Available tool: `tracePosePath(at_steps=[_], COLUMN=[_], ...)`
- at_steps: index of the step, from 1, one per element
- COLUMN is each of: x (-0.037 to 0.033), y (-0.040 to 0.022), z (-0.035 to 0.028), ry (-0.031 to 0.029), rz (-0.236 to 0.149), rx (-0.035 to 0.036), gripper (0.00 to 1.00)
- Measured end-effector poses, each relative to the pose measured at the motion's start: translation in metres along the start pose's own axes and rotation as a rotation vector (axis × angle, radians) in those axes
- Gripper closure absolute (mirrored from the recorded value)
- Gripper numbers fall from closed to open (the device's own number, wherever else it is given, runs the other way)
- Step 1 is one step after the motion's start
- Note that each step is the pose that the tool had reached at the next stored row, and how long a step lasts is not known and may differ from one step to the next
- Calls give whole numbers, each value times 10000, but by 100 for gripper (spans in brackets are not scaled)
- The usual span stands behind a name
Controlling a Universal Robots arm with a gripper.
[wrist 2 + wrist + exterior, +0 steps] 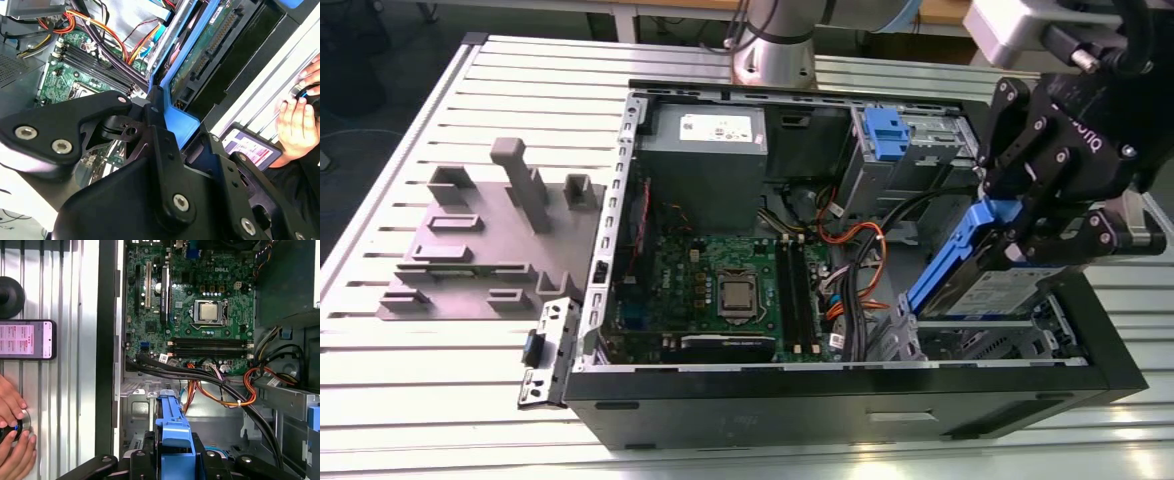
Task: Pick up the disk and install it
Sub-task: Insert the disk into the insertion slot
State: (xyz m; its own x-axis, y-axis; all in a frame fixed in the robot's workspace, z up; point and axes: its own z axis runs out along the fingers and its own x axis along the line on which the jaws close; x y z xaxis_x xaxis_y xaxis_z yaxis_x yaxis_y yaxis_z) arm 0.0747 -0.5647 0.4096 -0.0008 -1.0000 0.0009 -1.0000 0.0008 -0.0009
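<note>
The flat rectangular silver metal disk (1003, 292) carries a label that looks white with a blue band, though the angle is steep. Bright blue plastic rails frame it. The matte black jointed gripper (1027, 238) has shiny silver screw heads in the second wrist view. The black sheet-metal computer case (854, 405) surrounds a green printed motherboard (720, 280), which is patterned with black slots and a silver processor square. A grey metal power supply box (707, 150) bears a white label. Thin orange, red and yellow wires (225, 396) run beside black cables. The pale silver ribbed tabletop (440, 380) is striped with parallel grooves. The moulded plastic fixture block (474, 245) is dull grey-mauve.
</note>
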Motion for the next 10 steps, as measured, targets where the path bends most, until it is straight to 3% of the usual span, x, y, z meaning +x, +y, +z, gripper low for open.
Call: tracePosePath(at_steps=[10], x=[10], y=[-1], z=[166], ry=[0], rz=[13], rx=[0], gripper=[63])
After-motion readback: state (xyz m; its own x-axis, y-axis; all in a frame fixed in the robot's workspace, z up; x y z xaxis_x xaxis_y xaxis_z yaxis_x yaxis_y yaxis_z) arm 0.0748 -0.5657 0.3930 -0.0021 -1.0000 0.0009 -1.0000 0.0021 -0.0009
